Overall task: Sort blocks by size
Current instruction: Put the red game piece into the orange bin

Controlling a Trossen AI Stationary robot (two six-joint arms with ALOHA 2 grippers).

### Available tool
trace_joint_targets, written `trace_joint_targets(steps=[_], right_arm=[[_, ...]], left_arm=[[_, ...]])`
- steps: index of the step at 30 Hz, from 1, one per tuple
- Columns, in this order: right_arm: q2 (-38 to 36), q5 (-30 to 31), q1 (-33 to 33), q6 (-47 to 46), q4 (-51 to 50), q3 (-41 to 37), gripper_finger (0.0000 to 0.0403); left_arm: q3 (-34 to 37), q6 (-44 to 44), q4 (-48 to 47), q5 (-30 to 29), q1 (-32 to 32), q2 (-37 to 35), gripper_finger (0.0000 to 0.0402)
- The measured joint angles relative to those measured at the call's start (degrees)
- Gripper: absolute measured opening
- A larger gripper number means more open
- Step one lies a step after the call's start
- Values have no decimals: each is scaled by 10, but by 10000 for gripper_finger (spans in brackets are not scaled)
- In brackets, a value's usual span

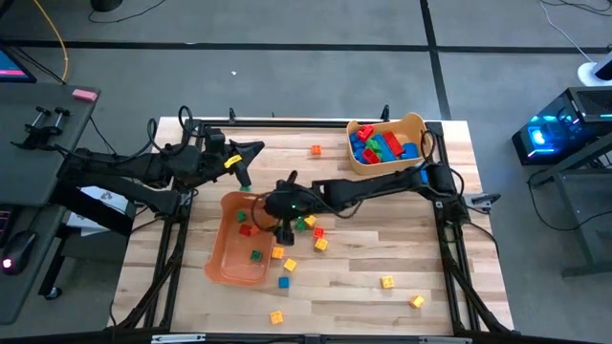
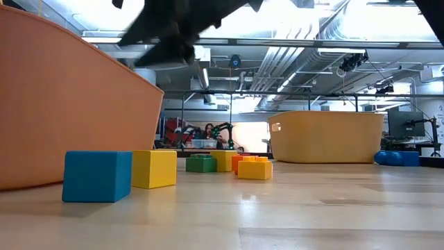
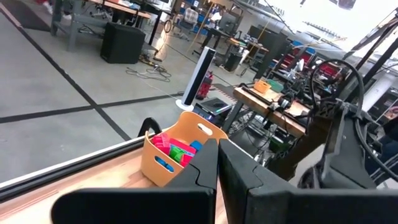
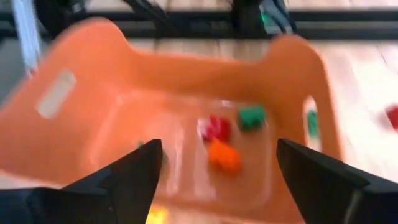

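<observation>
Small blocks lie scattered on the table: a cluster [image 1: 308,225] beside my right gripper, yellow ones [image 1: 387,281] toward the near edge, an orange one [image 1: 316,150] farther back. The low view shows a blue cube [image 2: 97,176] and a yellow cube [image 2: 154,169] up close. My right gripper [image 1: 284,229] hangs open and empty over the right rim of the orange bin [image 1: 239,239]. Its wrist view [image 4: 217,149] looks into that bin at red [image 4: 214,129], green [image 4: 251,116] and orange [image 4: 224,155] blocks on its floor. My left gripper [image 1: 253,148] is shut and empty, raised at the far left.
A tan bin [image 1: 387,143] at the far right holds larger red, blue and green blocks; it also shows in the left wrist view [image 3: 177,152] and the low view [image 2: 326,137]. Two small yellow blocks lie at the near right. A black frame runs along the table's edges.
</observation>
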State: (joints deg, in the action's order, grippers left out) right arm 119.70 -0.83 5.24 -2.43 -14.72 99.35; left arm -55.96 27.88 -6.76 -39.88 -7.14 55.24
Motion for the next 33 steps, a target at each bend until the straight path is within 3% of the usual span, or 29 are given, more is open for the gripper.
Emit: trace_joint_targets(steps=[6,14,16,19,22,33], right_arm=[[-51,0,-18,37,-123,-47,320],[-263,13,-56,46,-120,-351,322],[-301,23,-71,91,-103,-415,322],[-328,21,-83,266,-29,-470,322],[-313,38,-84,380,12,-478,322],[-124,28,-118,410,-54,-321,322]], left_arm=[[0,0,-20,0,0,0,0],[0,0,-27,0,0,0,0],[0,0,-26,-1,0,0,0],[0,0,-26,-4,0,0,0],[0,5,-23,-5,0,0,0],[0,34,-24,-4,0,0,0]])
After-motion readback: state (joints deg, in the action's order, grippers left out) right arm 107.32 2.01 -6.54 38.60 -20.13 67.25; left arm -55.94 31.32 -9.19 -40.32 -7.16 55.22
